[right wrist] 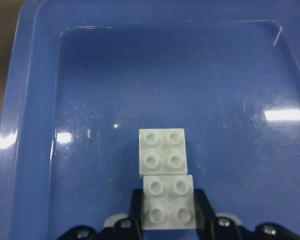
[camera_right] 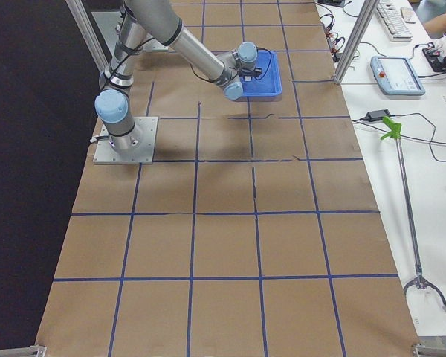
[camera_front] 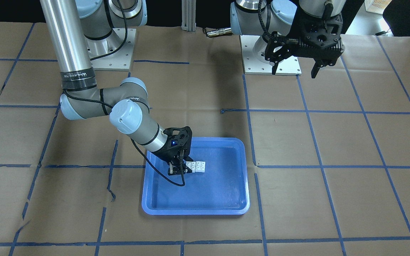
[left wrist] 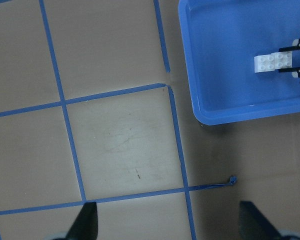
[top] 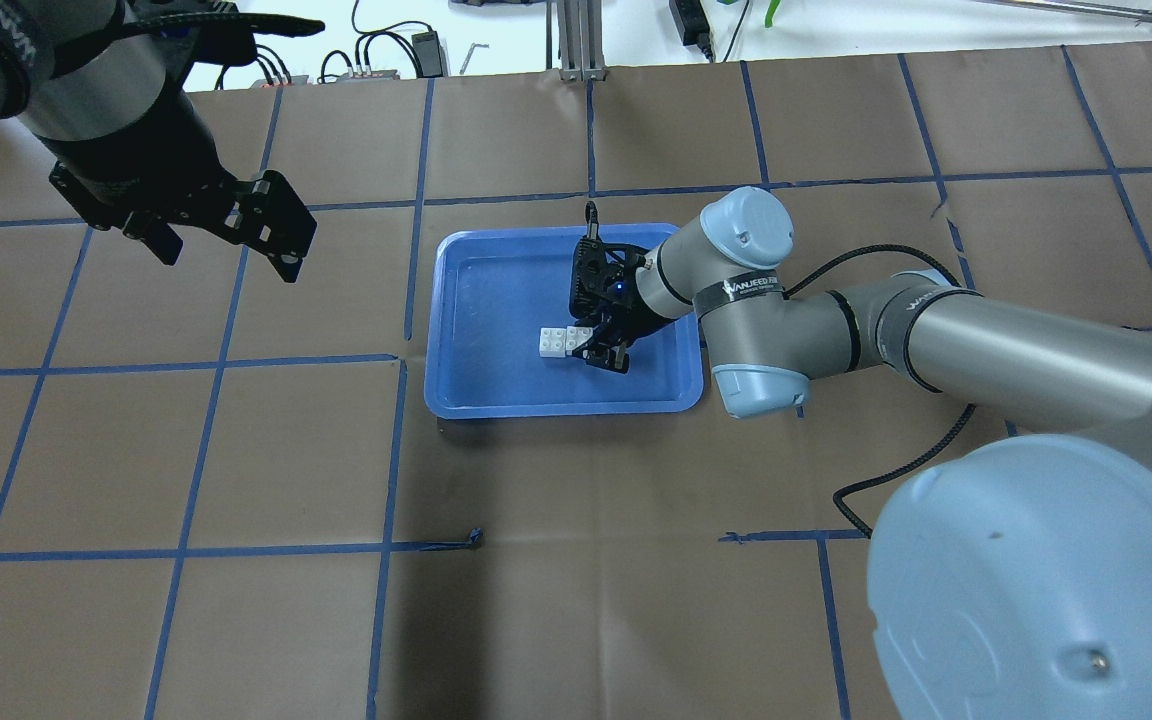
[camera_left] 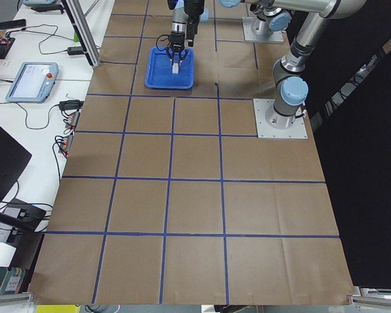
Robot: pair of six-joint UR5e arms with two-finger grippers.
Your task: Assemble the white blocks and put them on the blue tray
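Right wrist-mounted view: two white blocks [right wrist: 166, 186] sit side by side, touching, on the floor of the blue tray [right wrist: 240, 75], a little toward the robot from its middle. Whether they are locked together cannot be told. The right fingers [right wrist: 136, 207] are clamped on the nearer block, one against each of its sides, while the farther block juts out beyond their tips. The tray rests on the brown, blue-taped tabletop [top: 286, 450]. The left fingers [left wrist: 87, 222] are spread wide apart, raised above the bare tabletop, well apart from the tray.
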